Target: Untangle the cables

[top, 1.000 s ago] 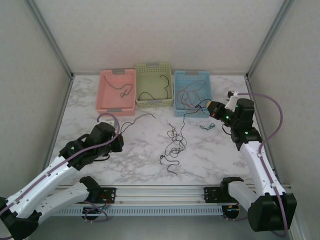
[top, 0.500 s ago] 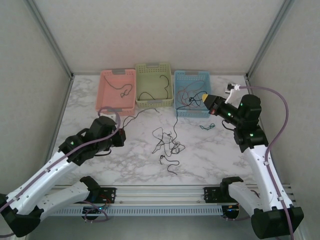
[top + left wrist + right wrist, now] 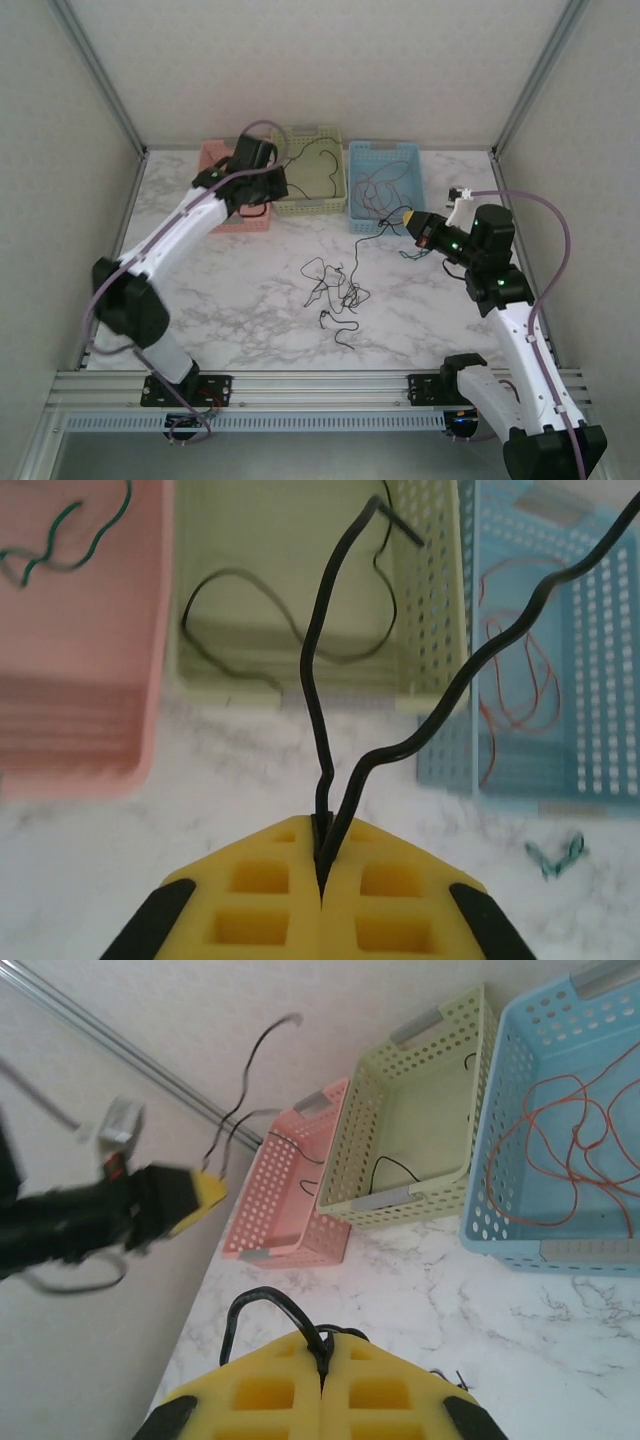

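Note:
A loose tangle of thin dark cables (image 3: 336, 289) lies on the marble at mid-table. My left gripper (image 3: 272, 183) is raised in front of the green basket (image 3: 309, 170). In the left wrist view this gripper (image 3: 322, 830) is shut on a black cable (image 3: 322, 680), whose two strands rise from the pads. My right gripper (image 3: 408, 216) is in front of the blue basket (image 3: 384, 190). In the right wrist view it (image 3: 322, 1345) is shut on a looped black cable (image 3: 258, 1305). A red-orange cable (image 3: 570, 1150) lies in the blue basket.
The pink basket (image 3: 222, 190) holds a green wire (image 3: 60, 540). The green basket holds a dark wire (image 3: 240, 580). A small green wire (image 3: 415, 253) lies on the table near my right gripper. Metal frame posts and walls enclose the table.
My left arm has swung from the near left of the table up to the baskets, carrying the black cable. My right gripper shifted slightly. The tangle has spread out.

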